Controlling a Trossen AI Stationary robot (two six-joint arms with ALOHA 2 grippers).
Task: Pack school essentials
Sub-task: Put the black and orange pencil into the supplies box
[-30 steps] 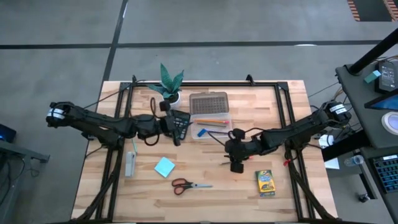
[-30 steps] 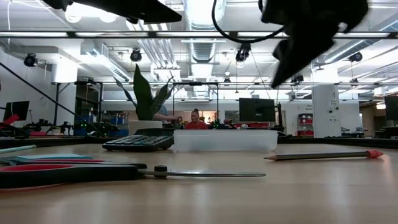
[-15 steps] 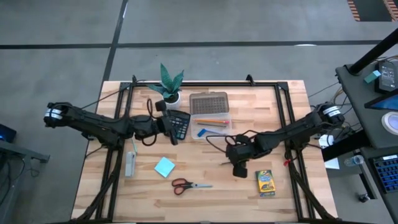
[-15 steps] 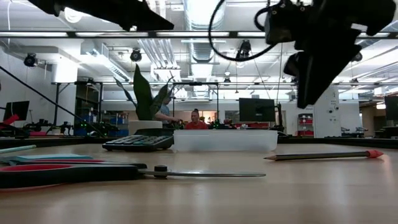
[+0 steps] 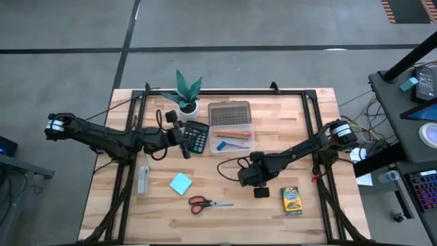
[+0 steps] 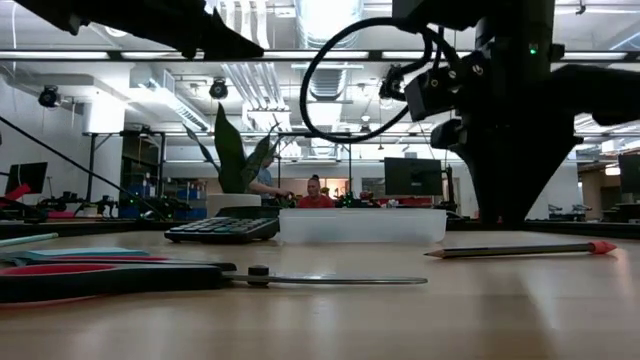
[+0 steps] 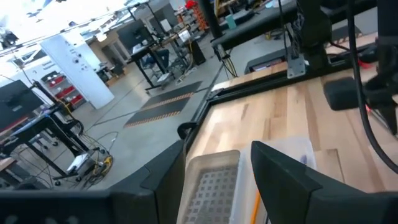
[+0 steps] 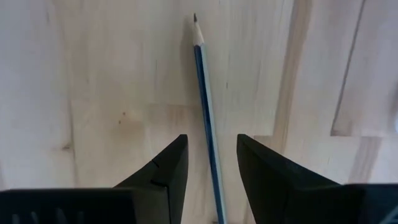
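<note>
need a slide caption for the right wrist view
Right gripper poised over a thin blue pencil on the pale wooden table, open fingers straddling it.

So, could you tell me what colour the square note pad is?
Light blue; the note pad shows best in the high view.

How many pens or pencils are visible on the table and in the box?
4: one blue pencil on the table between the right gripper's fingers; an orange pencil, a grey pencil and a blue pen inside the clear box. Others may be hidden.

You get even, bright overhead light; ceiling lamps (image 6: 322, 15) glare in the low view, where the near scissors (image 6: 120, 276) blur.
</note>
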